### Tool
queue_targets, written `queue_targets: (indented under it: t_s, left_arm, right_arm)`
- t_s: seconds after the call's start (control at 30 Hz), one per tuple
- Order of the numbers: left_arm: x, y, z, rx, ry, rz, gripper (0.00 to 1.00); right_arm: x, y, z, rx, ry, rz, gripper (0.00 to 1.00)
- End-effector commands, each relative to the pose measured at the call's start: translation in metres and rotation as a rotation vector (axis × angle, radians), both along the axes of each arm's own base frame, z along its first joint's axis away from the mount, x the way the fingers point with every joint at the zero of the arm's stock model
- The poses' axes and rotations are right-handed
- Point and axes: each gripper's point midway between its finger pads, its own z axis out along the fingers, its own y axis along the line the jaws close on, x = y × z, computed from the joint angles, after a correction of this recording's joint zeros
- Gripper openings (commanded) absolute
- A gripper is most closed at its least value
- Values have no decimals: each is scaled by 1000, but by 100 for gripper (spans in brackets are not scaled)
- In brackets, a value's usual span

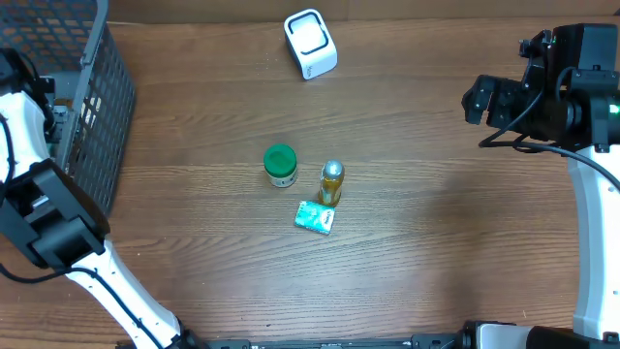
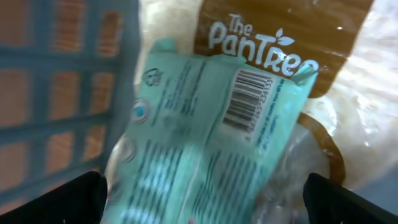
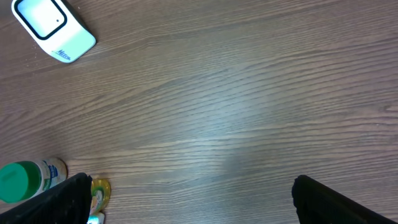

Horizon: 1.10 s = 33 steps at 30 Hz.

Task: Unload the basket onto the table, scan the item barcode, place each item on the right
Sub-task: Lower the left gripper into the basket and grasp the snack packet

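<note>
A mock shop checkout: a white barcode scanner (image 1: 310, 44) stands on the wood-grain desk (image 1: 436, 252), and a grey mesh basket (image 1: 97, 107) at its edge holds barcoded grocery packets (image 2: 205, 137).

Stands open across the right half of the brown wooden bench (image 1: 465, 242). Blocked at the far edge by a white rounded scanner box (image 1: 310, 44). Blocked mid-bench by a green-lidded white jar (image 1: 280, 165), a grey-capped small golden bottle (image 1: 331, 181) just beside it, and a teal foil packet (image 1: 315, 217) close in front. Walled at left by a grey plastic lattice basket (image 1: 92, 107). Crowded under the left claw (image 2: 205, 202) by a teal barcoded wrapper (image 2: 205, 137) on a brown-labelled clear bag (image 2: 348, 93).
</note>
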Motion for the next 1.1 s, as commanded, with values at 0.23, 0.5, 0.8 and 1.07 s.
queue_targets:
  t_s: [0.23,0.5,0.8,1.07]
  left_arm:
    - [20,-8,2,-52,-77,-81,100]
    - [9,4,0,-85,-103,-4,99]
    - [-3,5,-8,-257,-168,-1,99]
    - [-19,3,-55,-345,-101,30,100]
  right_arm:
    - [0,-2,12,-9,-35,-10,100]
    - [0,-2,12,-9,-35,-9,100]
    - [0,-2,12,-9,-35,-10,100]
    - [0,-2,12,-9,-35,-10,100]
